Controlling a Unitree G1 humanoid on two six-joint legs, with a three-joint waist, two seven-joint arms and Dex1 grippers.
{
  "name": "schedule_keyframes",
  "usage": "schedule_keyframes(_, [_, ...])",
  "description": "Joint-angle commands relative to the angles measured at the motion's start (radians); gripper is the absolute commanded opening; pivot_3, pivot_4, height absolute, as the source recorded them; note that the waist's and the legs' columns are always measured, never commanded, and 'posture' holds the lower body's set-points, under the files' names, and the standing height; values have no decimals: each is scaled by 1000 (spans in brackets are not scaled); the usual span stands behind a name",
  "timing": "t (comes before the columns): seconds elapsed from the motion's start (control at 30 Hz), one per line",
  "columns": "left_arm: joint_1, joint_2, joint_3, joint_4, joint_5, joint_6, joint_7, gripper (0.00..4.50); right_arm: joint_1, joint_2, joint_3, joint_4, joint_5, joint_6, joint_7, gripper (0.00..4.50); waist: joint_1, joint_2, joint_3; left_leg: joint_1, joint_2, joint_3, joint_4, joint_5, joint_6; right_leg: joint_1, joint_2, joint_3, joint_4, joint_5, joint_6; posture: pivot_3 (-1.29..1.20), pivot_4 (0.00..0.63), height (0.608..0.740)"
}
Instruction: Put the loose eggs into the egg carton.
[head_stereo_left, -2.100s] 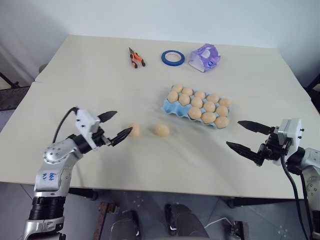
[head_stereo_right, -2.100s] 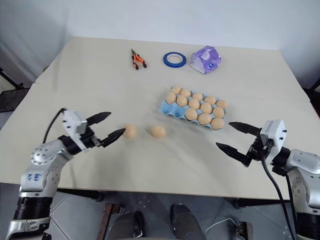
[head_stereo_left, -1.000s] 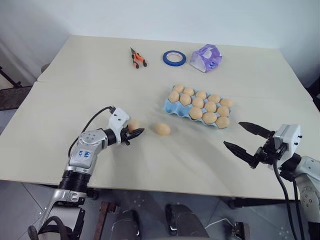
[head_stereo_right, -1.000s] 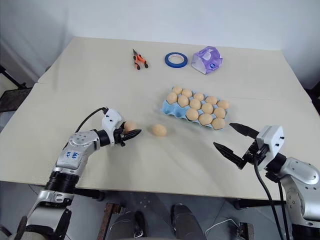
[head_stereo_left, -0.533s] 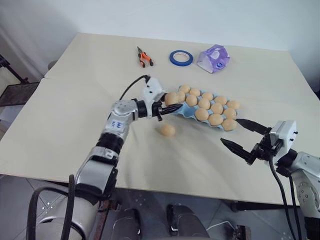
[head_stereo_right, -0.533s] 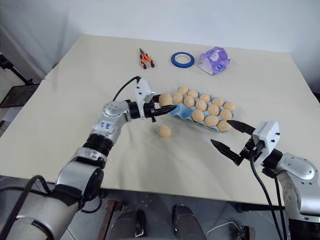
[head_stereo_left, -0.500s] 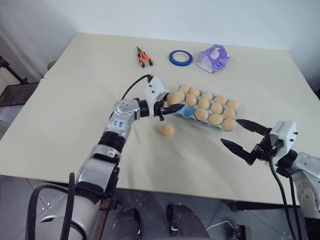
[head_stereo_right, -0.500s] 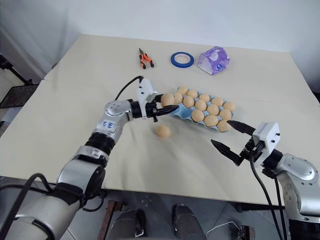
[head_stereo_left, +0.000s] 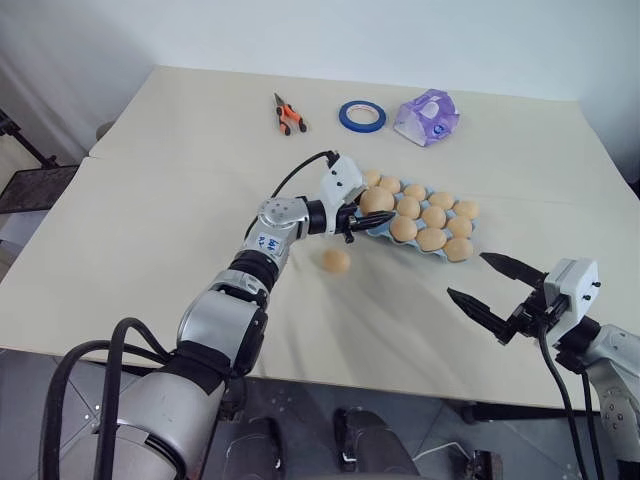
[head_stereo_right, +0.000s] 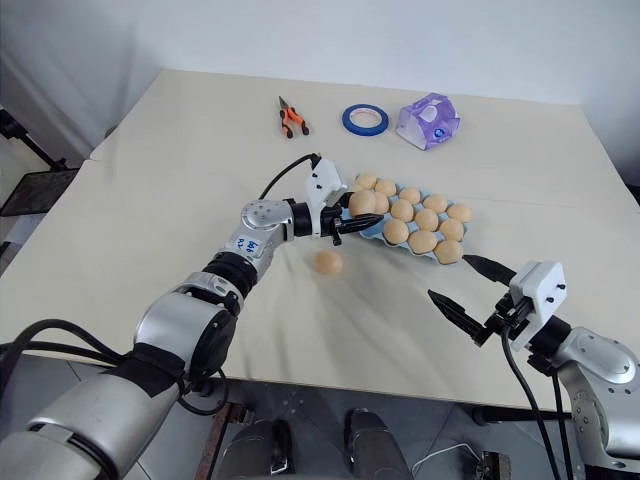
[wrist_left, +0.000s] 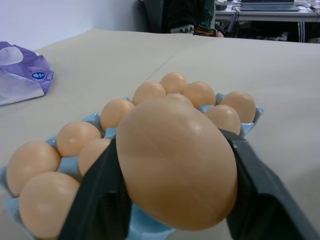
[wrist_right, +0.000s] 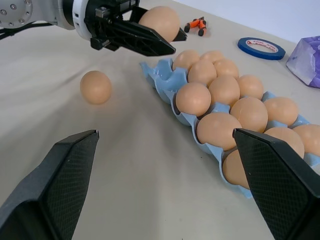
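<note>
Left claw (head_stereo_left: 362, 212) grips egg (head_stereo_left: 376, 201) over carton (head_stereo_left: 392, 229).

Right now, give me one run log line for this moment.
left gripper: holds tan egg over light blue moulded carton | right gripper: open, empty | one loose egg on table

Left hand (head_stereo_left: 362, 213) extended forward, fingers clamped; right hand (head_stereo_left: 497, 292) low, fingers spread wide.

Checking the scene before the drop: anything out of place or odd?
One loose egg lies alone on the table, beside the egg carton. Another egg sits in the left claw over the carton's near end. Eggs look intact, carton sits flat. Pliers, tape ring and purple packet lie apart at the far edge.
</note>
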Motion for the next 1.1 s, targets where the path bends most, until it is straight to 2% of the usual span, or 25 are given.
schedule_keyframes(0.03, [-34, -11, 20, 6, 13, -17, 19, 3369, -1, 1, -27, -33, 17, -11, -6, 4500, -1, 0, 0, 0, 0, 0, 0, 0, 0, 0, 0, 0, 0, 0, 0, 0, 150, 740])
schedule_keyframes(0.17, [-34, -12, 27, 10, 26, -20, 51, 4463, -12, -4, -24, -22, 17, -9, -4, 4500, 0, 0, 0, 0, 0, 0, 0, 0, 0, 0, 0, 0, 0, 0, 0, 0, 150, 740])
schedule_keyframes(0.5, [-24, -9, 26, 16, 60, -33, 65, 4463, -42, -11, -14, 1, 9, -1, 5, 4500, 3, 0, 0, 0, 0, 0, 0, 0, 0, 0, 0, 0, 1, 0, 0, 0, 150, 740])
schedule_keyframes(0.6, [-33, -34, 15, -4, 67, -44, 21, 4463, -25, -4, 19, -21, -5, 33, -14, 4500, 5, 0, 0, 0, 0, 0, 0, 0, 0, 0, 0, 0, 1, 0, 0, 0, 150, 740])
schedule_keyframes(0.73, [-13, -35, 28, -45, 38, -54, -89, 4463, 33, 34, 17, -43, -14, 22, -49, 4500, 7, 0, 0, 0, 0, 0, 0, 0, -1, 0, 0, -1, 1, 0, 0, 0, 150, 740])
schedule_keyframes(0.87, [7, -33, 27, -85, 33, -67, -137, 4463, 151, 49, -68, -97, 28, -9, -32, 4500, 7, 2, -1, 0, 0, 0, 0, 0, -1, 0, 1, 0, 1, 0, 0, 0, 150, 740])
schedule_keyframes(0.97, [14, -36, 31, -115, 23, -72, -155, 4463, 229, 45, -99, -81, 2, -29, -21, 4500, 7, 3, -1, 0, 0, 0, 0, 0, -1, 1, 1, -1, 1, 0, 0, 0, 150, 740])
schedule_keyframes(1.1, [44, -30, 51, -179, -18, -78, -192, 4463, 209, 93, -72, -13, -56, -64, -88, 4500, -3, 3, -1, 0, 0, 0, 2, 0, 1, 1, 1, 0, 1, 1, 1, 0, 150, 740])
